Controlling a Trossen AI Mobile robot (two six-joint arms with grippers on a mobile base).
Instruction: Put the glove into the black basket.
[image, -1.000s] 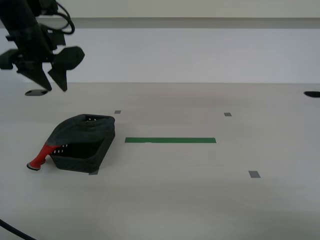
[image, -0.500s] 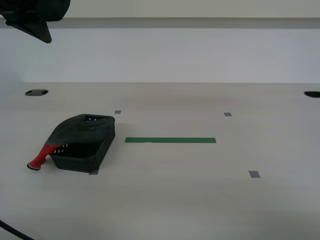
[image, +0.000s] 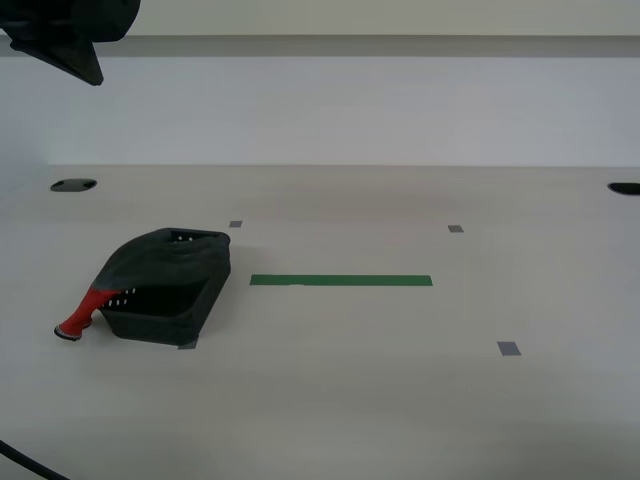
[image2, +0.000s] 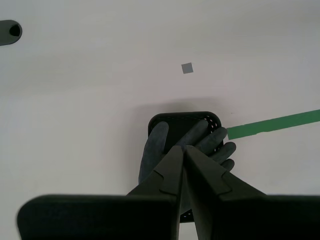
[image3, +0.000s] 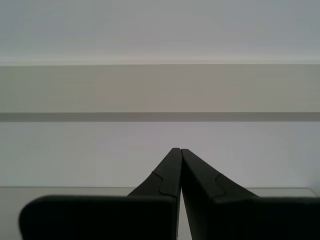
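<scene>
The black basket (image: 170, 318) sits on the table at the exterior view's left. The dark glove (image: 160, 258) is draped over it. Its red cuff (image: 80, 318) hangs out over the basket's near left corner and touches the table. In the second wrist view my second gripper (image2: 183, 147) is shut and empty, high above the basket (image2: 180, 119), with the glove's fingers (image2: 157, 145) spread over the rim. My first gripper (image3: 177, 149) is shut and empty, pointing at a wall. A dark part of an arm (image: 60, 35) shows at the exterior view's top left corner.
A green tape strip (image: 340, 281) lies to the right of the basket. Small grey tape squares (image: 509, 348) dot the table. Dark holes sit at the table's far left (image: 73, 185) and far right (image: 624, 188). A pale wall stands behind the table.
The arm over the basket has risen to the exterior view's top left corner, and its fingers still show there. The glove and the basket have not moved.
</scene>
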